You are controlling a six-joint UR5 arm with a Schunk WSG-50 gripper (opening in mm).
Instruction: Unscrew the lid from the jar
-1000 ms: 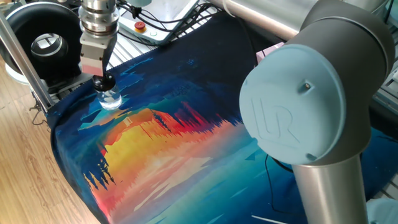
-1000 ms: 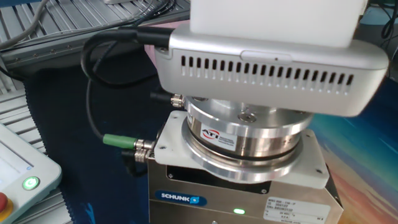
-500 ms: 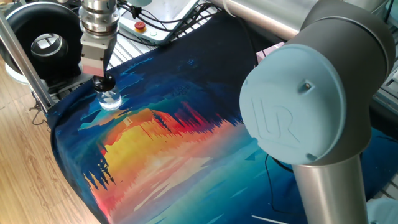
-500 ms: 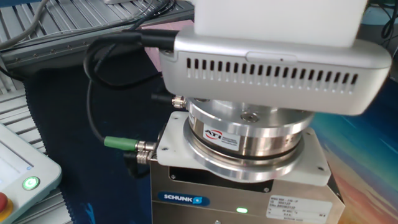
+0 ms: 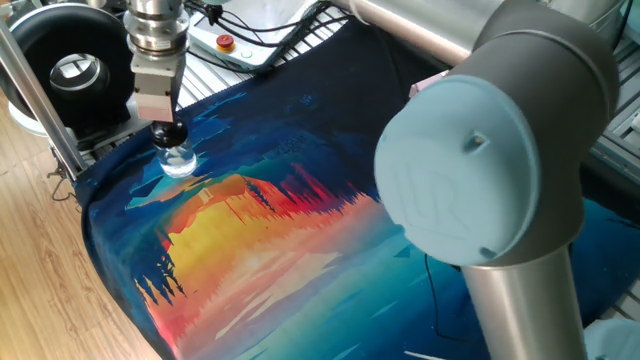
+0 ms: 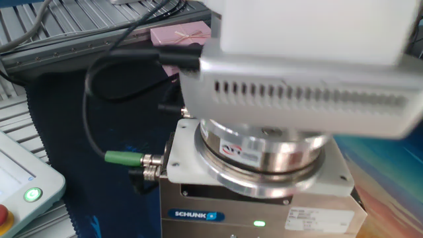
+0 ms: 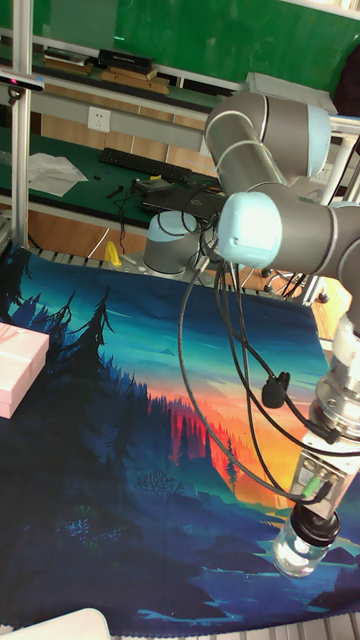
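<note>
Pink gift box on painted mat

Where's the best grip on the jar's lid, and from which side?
Pinch the lid across its round sides, coming straight down from above: the jar stands upright on the mat with the cap on top. The gripper looks already placed that way.

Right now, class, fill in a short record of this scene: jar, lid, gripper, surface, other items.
jar: small clear glass jar, upright on the mat
lid: black cap, on the jar's neck
gripper: gripper directly above the jar, closed on the lid
surface: painted sunset mat on the table
other items: pink gift box at the mat's edge; black ring device beside the mat
</note>
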